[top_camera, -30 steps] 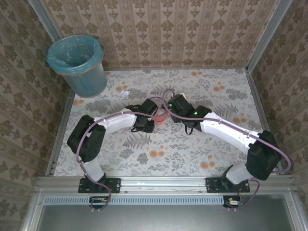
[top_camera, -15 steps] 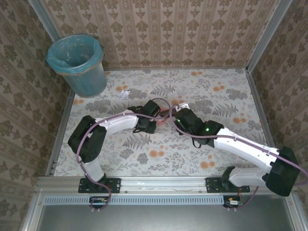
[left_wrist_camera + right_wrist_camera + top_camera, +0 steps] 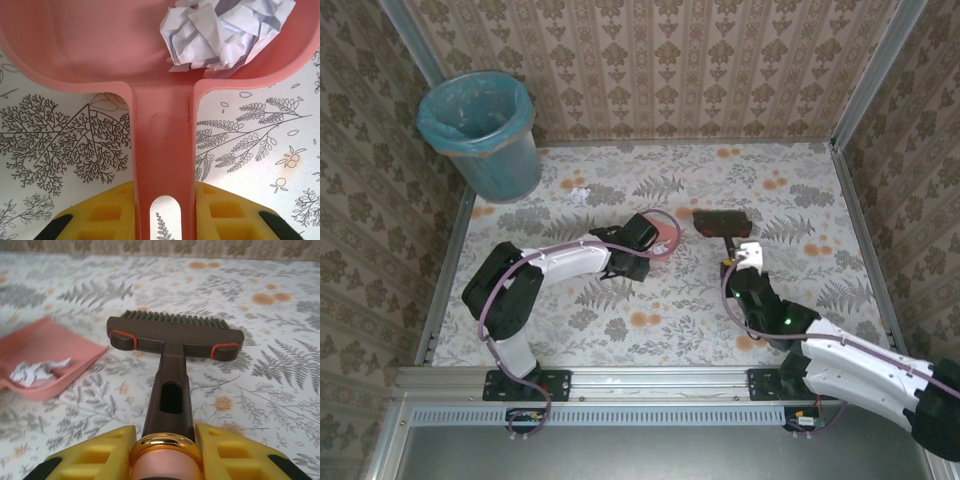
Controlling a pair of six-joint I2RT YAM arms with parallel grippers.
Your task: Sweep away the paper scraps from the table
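Brown damask walls close in the table (image 3: 800,200), whose cloth carries grey ferns and orange spots. One white scrap (image 3: 580,193) lies loose on the cloth at the far left, near the bin (image 3: 480,130) and well apart from both tools. A second wad (image 3: 225,30), white and crumpled, sits inside the pink dustpan (image 3: 75,40) close to its back wall, just right of where the handle joins. The left gripper (image 3: 162,205) is clamped on the dustpan handle, a yellow finger on either side. The right gripper (image 3: 167,435) grasps the dark brush (image 3: 175,332) by the end of its handle, the head held out ahead and low over the cloth; whether the bristles touch it I cannot tell. Brush and dustpan are near each other mid-table, the pan's open lip turned roughly towards the brush. Paper this small should be almost weightless and springy, so it will likely skid or roll ahead of a light stroke and could hop out of a tilted pan; it is better pushed with bristles than pinched. The pan looks like stiff plastic, and its handle is the sensible hold, kept level while carrying. The bin is lined with a teal bag; what lies inside cannot be made out
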